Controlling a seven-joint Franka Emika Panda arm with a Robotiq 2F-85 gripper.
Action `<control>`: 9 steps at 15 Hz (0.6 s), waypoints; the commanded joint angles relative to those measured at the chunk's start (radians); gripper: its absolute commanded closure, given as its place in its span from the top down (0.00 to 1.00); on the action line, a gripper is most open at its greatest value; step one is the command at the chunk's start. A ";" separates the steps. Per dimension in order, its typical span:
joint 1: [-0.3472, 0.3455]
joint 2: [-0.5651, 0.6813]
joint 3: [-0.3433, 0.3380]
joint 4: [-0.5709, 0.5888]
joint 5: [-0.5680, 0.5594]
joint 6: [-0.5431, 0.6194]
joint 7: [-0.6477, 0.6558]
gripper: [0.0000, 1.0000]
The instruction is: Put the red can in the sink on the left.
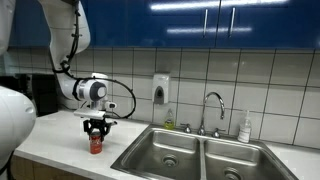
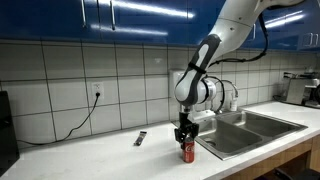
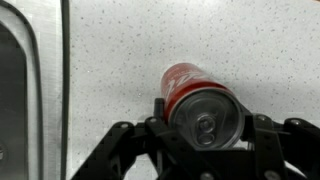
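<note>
Red can (image 3: 200, 105): red body, silver lid, pull tab unopened.
Can pose: upright, base on the speckled counter (image 3: 120, 40).
Can state: clasped at 3 and 9 o'clock by the gripper (image 3: 200, 115).
Can place: close beside the sink, which lies at its 3 o'clock in an exterior view (image 1: 96, 144).
Left sink (image 1: 148, 155): steel basin, bare, the nearer of two to the can.
Sink in the wrist view: its rim and part of the basin, at the can's 9 o'clock.
</note>
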 commanded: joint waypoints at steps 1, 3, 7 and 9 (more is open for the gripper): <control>-0.011 -0.030 -0.003 0.011 -0.022 -0.030 0.016 0.39; -0.005 -0.055 -0.012 0.012 -0.037 -0.048 0.034 0.39; -0.003 -0.113 -0.019 0.012 -0.058 -0.085 0.057 0.39; -0.006 -0.141 -0.020 0.014 -0.062 -0.100 0.063 0.39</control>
